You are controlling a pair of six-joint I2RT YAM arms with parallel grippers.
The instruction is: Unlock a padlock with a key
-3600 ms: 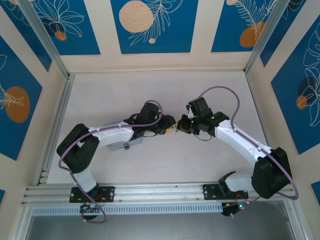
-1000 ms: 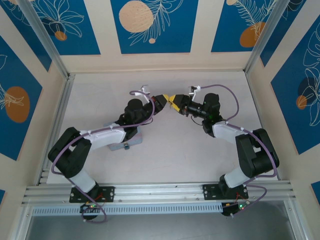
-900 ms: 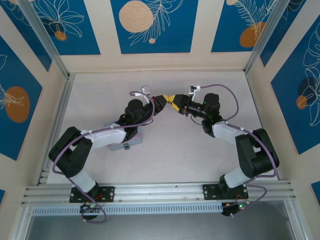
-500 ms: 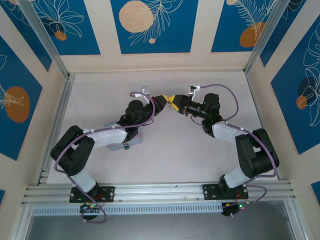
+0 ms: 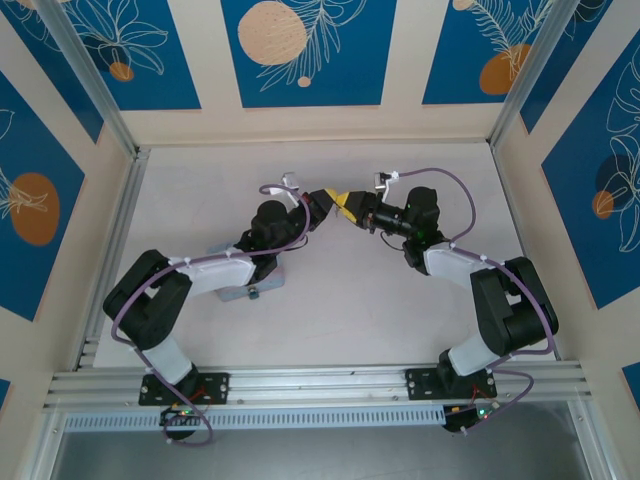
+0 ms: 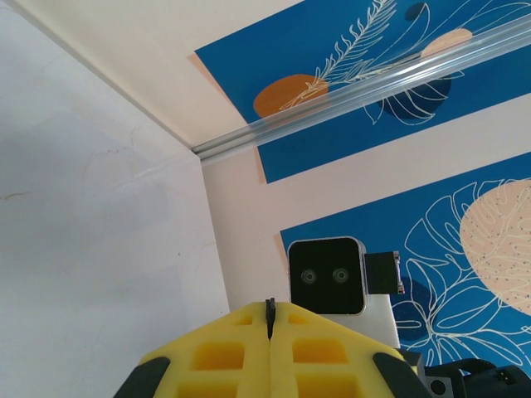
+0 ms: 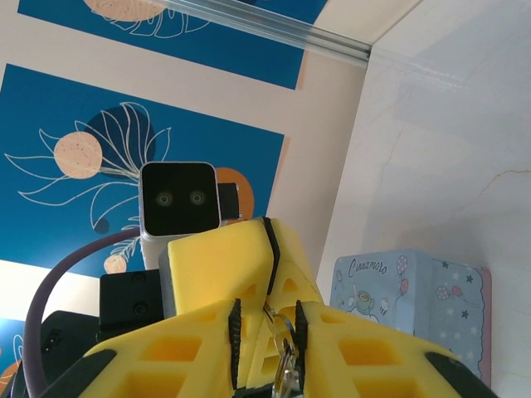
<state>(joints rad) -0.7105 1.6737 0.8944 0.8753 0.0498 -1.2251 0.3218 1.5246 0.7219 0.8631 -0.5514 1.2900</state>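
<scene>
Top external view: left gripper (image 5: 327, 200) and right gripper (image 5: 347, 206) tip to tip over the far middle of the table (image 5: 400, 300), apart from the blue tin (image 5: 246, 291) under the left forearm. Left wrist view: left gripper closed, yellow fingertips (image 6: 217, 344) pressed together, their black pads meeting in a thin dark line at the seam; anything held between them not distinguishable. Right wrist view: right jaws narrowly apart, straddling the closed left tips, with a small metal piece (image 7: 286, 370) in the gap beside one finger; contact with the pads not discernible, grip undetermined. Tin low at right, behind the fingers.
</scene>
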